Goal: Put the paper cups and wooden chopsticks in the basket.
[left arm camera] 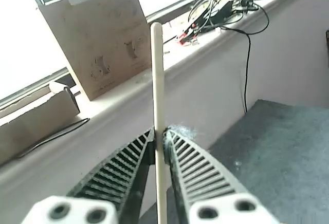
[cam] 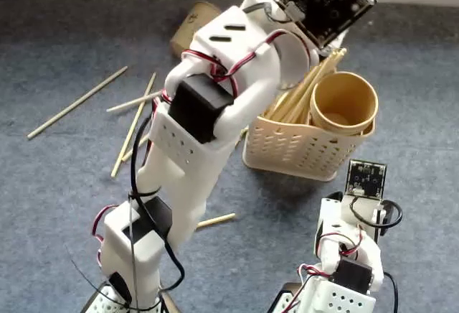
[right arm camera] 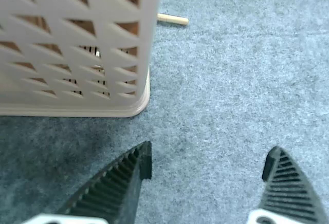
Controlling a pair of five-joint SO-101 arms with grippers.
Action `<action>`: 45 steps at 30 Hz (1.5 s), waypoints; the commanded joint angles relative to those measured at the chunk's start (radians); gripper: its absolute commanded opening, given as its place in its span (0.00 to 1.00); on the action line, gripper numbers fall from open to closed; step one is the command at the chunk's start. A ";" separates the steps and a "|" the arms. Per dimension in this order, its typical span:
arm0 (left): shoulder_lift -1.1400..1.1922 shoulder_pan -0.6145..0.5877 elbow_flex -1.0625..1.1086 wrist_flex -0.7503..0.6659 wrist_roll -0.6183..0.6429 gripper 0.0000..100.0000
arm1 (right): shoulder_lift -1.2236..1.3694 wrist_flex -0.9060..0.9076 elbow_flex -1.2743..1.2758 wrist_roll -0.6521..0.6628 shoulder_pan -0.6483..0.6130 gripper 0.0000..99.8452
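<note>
My left hand [left arm camera: 159, 137] is clamped on one wooden chopstick [left arm camera: 158, 80]. The stick runs straight between the two ribbed fingers [left arm camera: 200, 167] and reaches well past their tips, towards a cardboard box [left arm camera: 97, 34] on a sill behind.

From the high view I see the left arm [cam: 208, 112] stretched across the worktop [cam: 57, 205], its wrist above the basket [cam: 294, 149]. The basket stands upright on the grey-blue cover. Inside it, a paper cup [cam: 344, 101] sits mouth up at the end nearer the right arm [cam: 351, 255], and a bundle of chopsticks [cam: 305, 90] leans just beside it.

A second cup [cam: 190, 24] lies on its side on the worktop behind the left arm, partly hidden by it. I also see loose chopsticks on the cover. A long stick [cam: 77, 103] lies well apart from the basket, a few sticks [cam: 133, 130] cross near the arm, and a short end [cam: 217, 220] pokes out from under the arm.

My right hand [right arm camera: 208, 165] is wide open, gripping nothing. It is low over the cover, near a corner of the basket.
</note>
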 commanded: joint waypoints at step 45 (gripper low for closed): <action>0.363 -0.760 0.176 0.313 0.146 0.13 | -0.005 -0.022 0.101 0.015 -0.007 0.34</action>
